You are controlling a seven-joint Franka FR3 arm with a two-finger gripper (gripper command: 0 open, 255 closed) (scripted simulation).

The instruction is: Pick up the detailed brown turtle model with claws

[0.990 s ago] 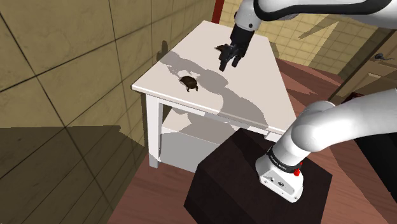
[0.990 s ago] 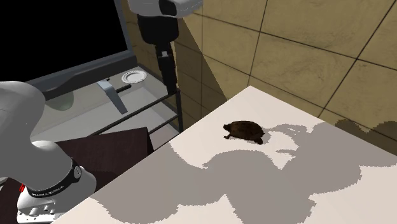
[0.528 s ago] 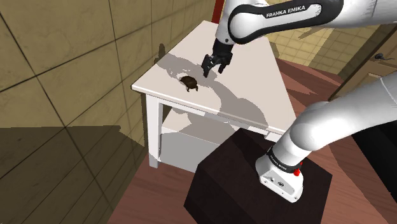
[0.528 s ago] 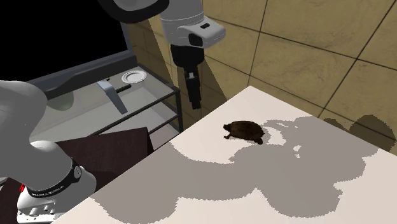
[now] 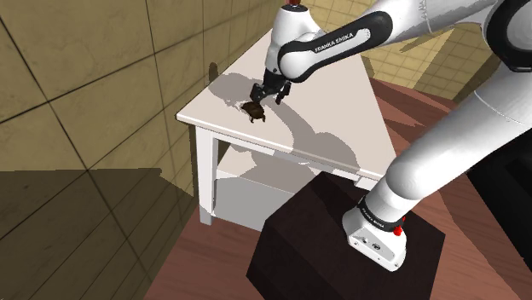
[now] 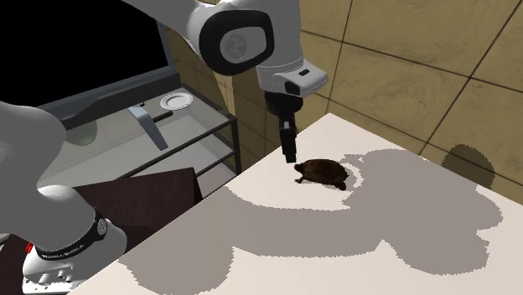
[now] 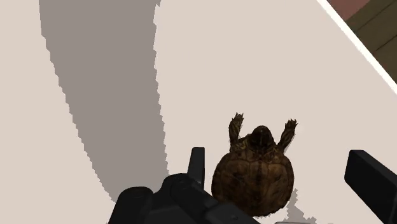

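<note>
Reaching over the white bench (image 5: pixel 349 94), the arm (image 5: pixel 332 43) is seen bent low. The black hand (image 6: pixel 289 155) is held open just above the brown turtle (image 7: pixel 253 177), fingers (image 7: pixel 197 162) spread either side of the shell, nothing clasped. The turtle is found flat near the bench's wall-side corner.

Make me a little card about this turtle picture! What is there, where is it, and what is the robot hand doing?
thing: brown turtle, shell up, front legs spread
where: on the white table, near an edge
hand: gripper, black, just above the turtle
fingers: open, one on each side of the shell
held: not yet, the fingers are not touching it
</note>
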